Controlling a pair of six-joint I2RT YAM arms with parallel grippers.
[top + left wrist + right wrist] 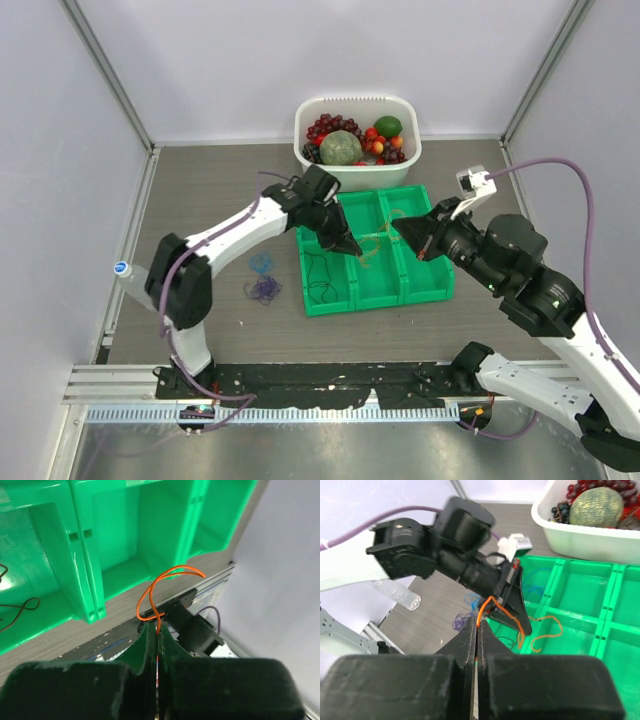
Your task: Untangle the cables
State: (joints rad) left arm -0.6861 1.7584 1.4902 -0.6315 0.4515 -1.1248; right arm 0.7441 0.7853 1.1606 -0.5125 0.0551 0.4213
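Note:
A thin orange cable (373, 250) hangs between my two grippers over the green tray (330, 305). My left gripper (354, 249) is shut on one part of it; in the left wrist view the cable (167, 575) loops up out of the closed fingers (148, 645). My right gripper (419, 250) is shut on another part, and the cable (507, 612) runs from its tips (476, 624) past the left gripper (516, 611) into the tray. A black cable (321, 276) lies in the tray's left compartment. A purple cable (263, 290) and a blue one (261, 263) lie on the table left of the tray.
A white tub (357, 170) of fruit stands behind the tray. A clear bottle (125, 275) stands at the table's left edge. The black cable also shows in the left wrist view (20, 607).

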